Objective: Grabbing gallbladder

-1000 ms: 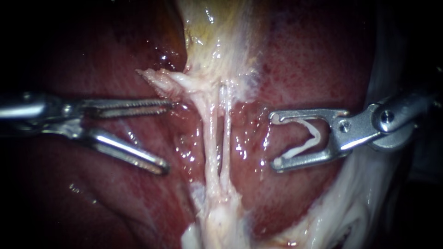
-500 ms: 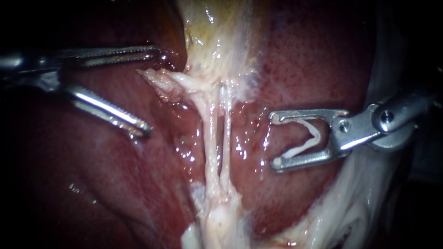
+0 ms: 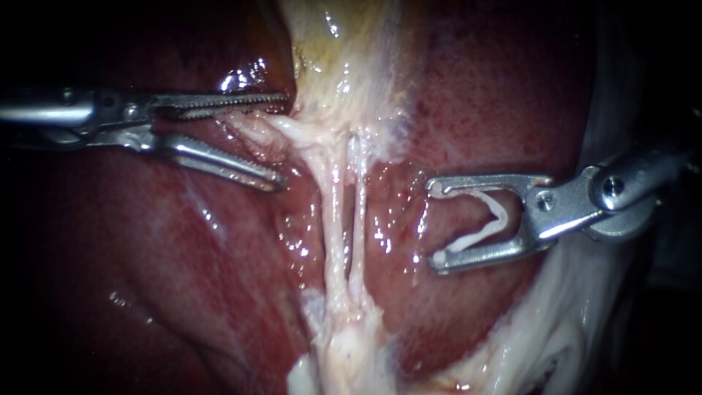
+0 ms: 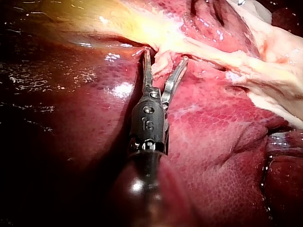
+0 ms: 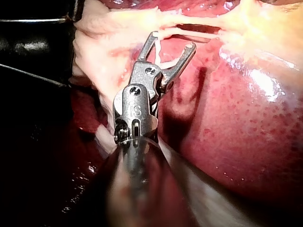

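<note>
Left instrument (image 3: 284,139) advanced, gallbladder edge (image 3: 252,126) between jaws

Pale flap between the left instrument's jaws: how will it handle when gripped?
Probably floppy: the flap looks thin and ragged, so it may tear. Its wet sheen suggests slippery, though toothed jaws on the left instrument should help.

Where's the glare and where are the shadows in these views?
Endoscope view: glare on the wet liver above my left instrument; the edges fall dark. Left wrist view: a bright spot on the liver beside the instrument. Right wrist view: my right instrument, holding a clip, shadows the liver.
</note>
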